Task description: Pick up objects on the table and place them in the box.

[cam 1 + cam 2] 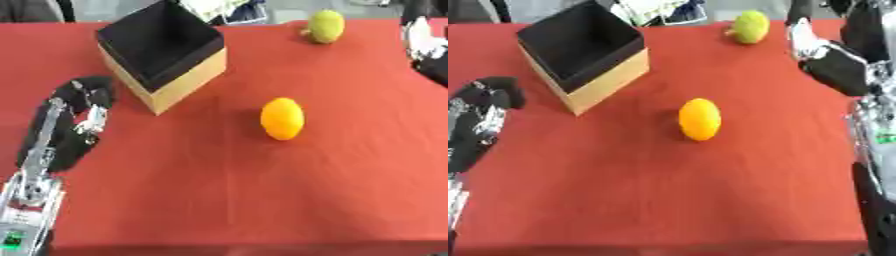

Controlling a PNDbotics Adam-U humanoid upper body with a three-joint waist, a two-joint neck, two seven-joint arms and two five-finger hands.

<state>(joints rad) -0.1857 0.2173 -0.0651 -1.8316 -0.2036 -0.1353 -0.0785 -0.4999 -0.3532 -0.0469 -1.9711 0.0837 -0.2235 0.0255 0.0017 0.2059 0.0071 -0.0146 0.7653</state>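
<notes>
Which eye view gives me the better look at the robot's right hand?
The right eye view: the right hand shows with its forearm beside the green fruit. The left eye view catches only part of it at the upper right edge.

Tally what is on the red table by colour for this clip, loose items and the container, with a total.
Orange: 1, the orange fruit mid-table.
Yellow-green: 1, the green fruit near the far edge.
Tan with black interior: 1, the box, open, nothing visible inside.
Total: 3 things, 2 of them loose fruits outside the box.
</notes>
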